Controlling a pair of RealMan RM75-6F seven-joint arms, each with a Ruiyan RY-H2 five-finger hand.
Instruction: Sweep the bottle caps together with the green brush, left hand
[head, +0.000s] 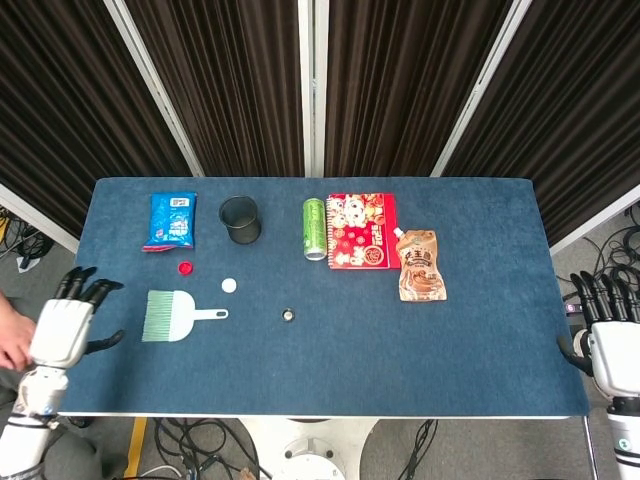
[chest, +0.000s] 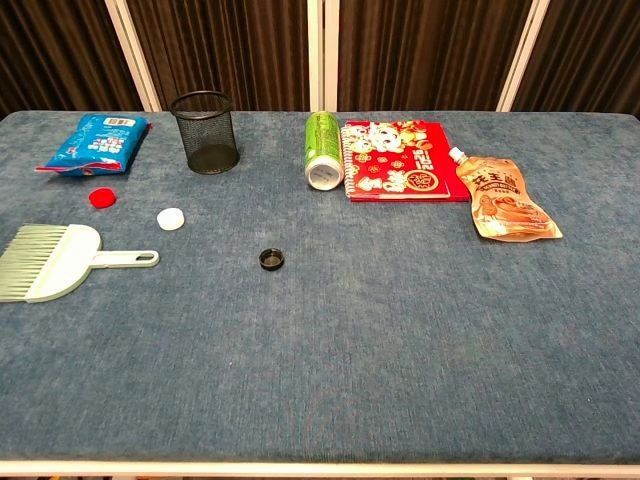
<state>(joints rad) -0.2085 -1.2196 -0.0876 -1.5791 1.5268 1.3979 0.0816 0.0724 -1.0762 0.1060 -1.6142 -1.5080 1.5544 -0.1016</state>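
Note:
The green brush (head: 172, 315) (chest: 50, 262) lies flat on the blue table, bristles to the left and handle to the right. Three bottle caps lie apart near it: a red cap (head: 185, 267) (chest: 100, 197), a white cap (head: 229, 285) (chest: 171, 217) and a black cap (head: 289, 315) (chest: 272, 259). My left hand (head: 66, 328) hovers at the table's left edge, left of the brush, fingers spread and holding nothing. Off the table's right edge, my right hand (head: 610, 345) is open too. Neither hand shows in the chest view.
Along the far side stand a blue packet (head: 171, 221), a black mesh cup (head: 240, 219), a green can (head: 315, 228) lying on its side, a red notebook (head: 362, 230) and a brown pouch (head: 420, 265). A person's hand (head: 12, 340) shows at the left edge.

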